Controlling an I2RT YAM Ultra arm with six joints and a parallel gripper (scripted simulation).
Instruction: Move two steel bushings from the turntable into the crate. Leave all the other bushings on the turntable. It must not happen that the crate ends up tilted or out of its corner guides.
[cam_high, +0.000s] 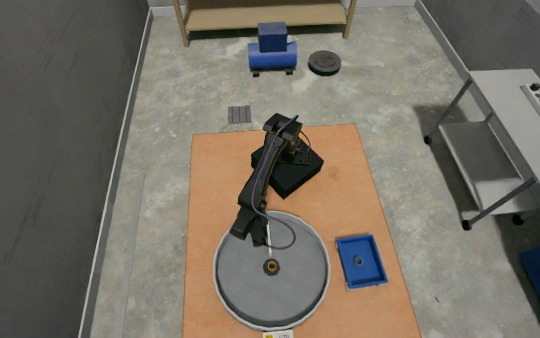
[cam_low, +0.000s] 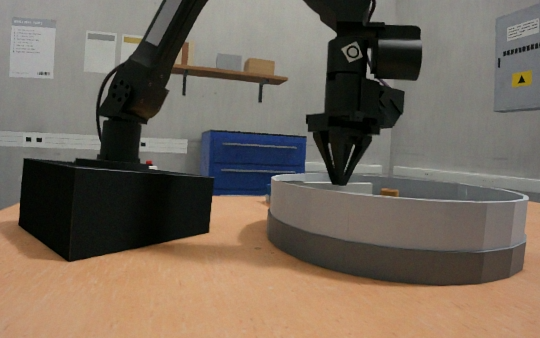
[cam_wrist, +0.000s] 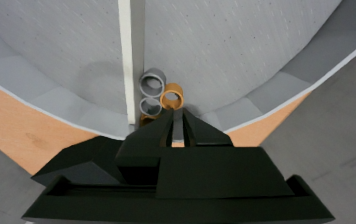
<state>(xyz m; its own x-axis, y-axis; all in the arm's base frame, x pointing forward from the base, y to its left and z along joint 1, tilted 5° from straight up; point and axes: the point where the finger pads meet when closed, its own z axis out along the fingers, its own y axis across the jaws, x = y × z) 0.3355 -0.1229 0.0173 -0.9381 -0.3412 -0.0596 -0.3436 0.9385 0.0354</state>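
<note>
In the wrist view, the narrowed, empty gripper (cam_high: 259, 243) (cam_low: 341, 182) (cam_wrist: 178, 112) has the nearer steel bushing (cam_wrist: 142, 106) just left of its fingertips, between the white divider (cam_high: 269, 240) (cam_low: 357, 187) (cam_wrist: 128, 60) and a brass-coloured bushing (cam_wrist: 174, 87).

White divider (cam_high: 269, 240) (cam_low: 345, 188) (cam_wrist: 129, 60) blocks one side of bushing cluster (cam_wrist: 160, 92); opposite side open (turntable wall (cam_high: 327, 280) (cam_low: 390, 220) (cam_wrist: 280, 90) nearby).

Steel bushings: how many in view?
3: one steel bushing in the crate, a wider one and a narrower one by the turntable's white divider. Others may be hidden.
</note>
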